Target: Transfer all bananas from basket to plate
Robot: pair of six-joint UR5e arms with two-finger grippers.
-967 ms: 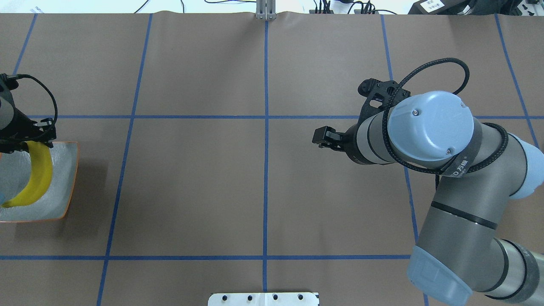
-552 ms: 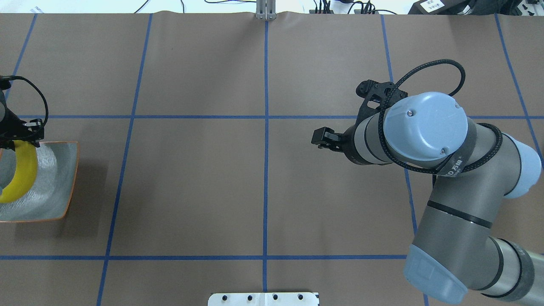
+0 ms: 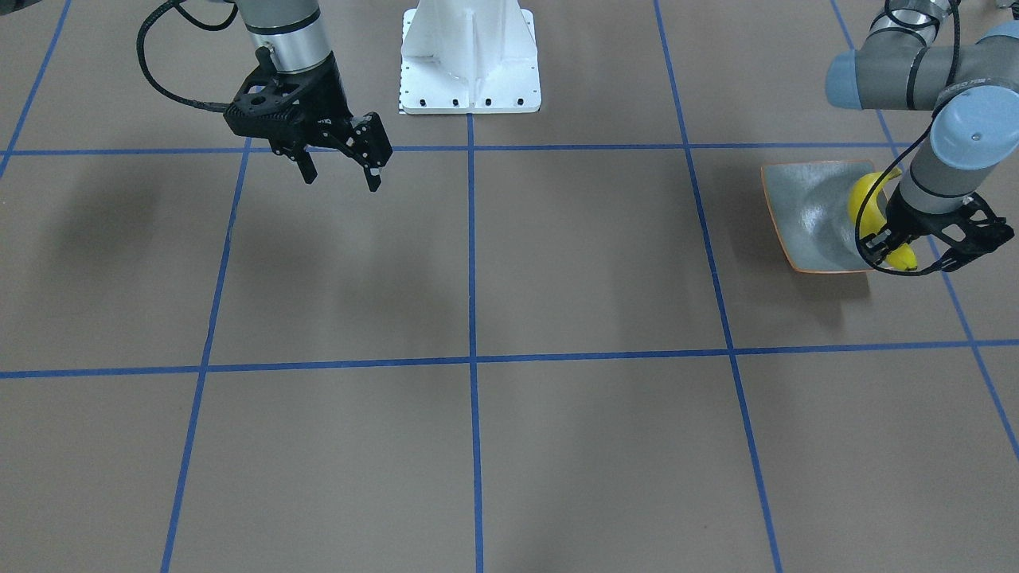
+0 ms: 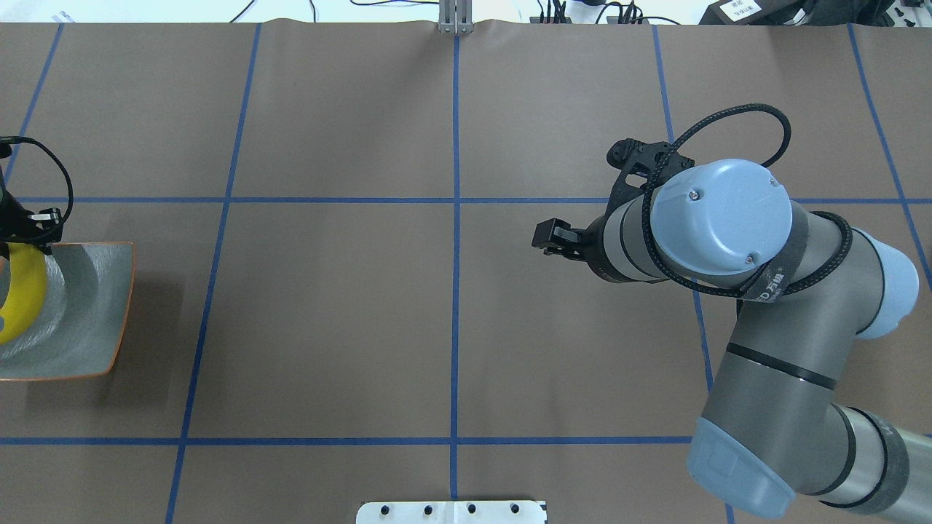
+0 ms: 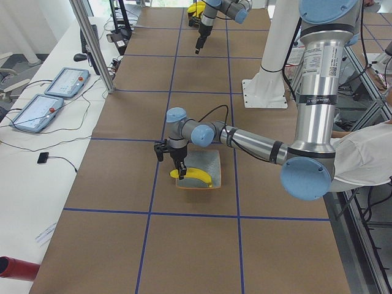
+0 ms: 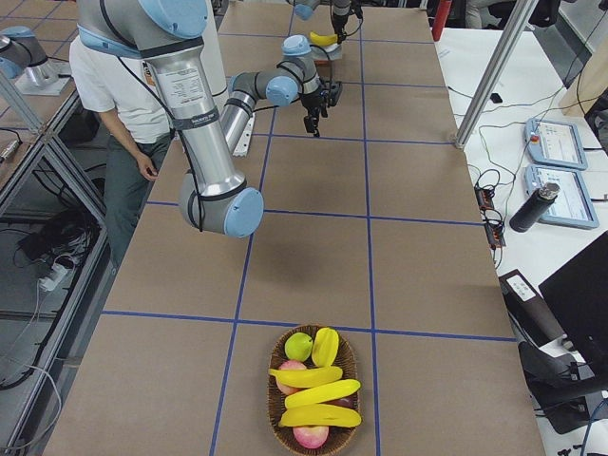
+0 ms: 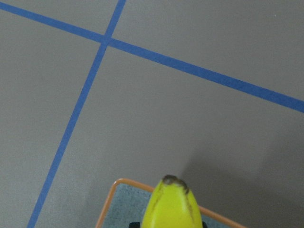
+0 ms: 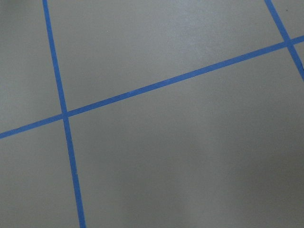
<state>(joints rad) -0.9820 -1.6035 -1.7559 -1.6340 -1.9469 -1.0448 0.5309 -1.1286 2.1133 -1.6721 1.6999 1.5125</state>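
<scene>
A yellow banana (image 4: 22,298) hangs over the square grey-green plate (image 4: 87,313) at the table's far left edge. My left gripper (image 3: 893,248) is shut on its far end; the wrist view shows the banana's dark tip (image 7: 173,202) above the plate's orange rim (image 7: 110,195). My right gripper (image 3: 342,171) hovers open and empty above bare table near the middle right. The woven basket (image 6: 356,389) sits at the table's right end, holding three more bananas (image 6: 323,392).
The basket also holds red apples (image 6: 311,436) and a green fruit (image 6: 298,345). The robot's white base (image 3: 470,56) stands at the near middle edge. A person (image 6: 119,114) stands behind the robot. Blue tape lines grid the brown table.
The left gripper has carried the banana further left across the plate, toward the view's edge. The right arm has shifted slightly left; its gripper stays open.
</scene>
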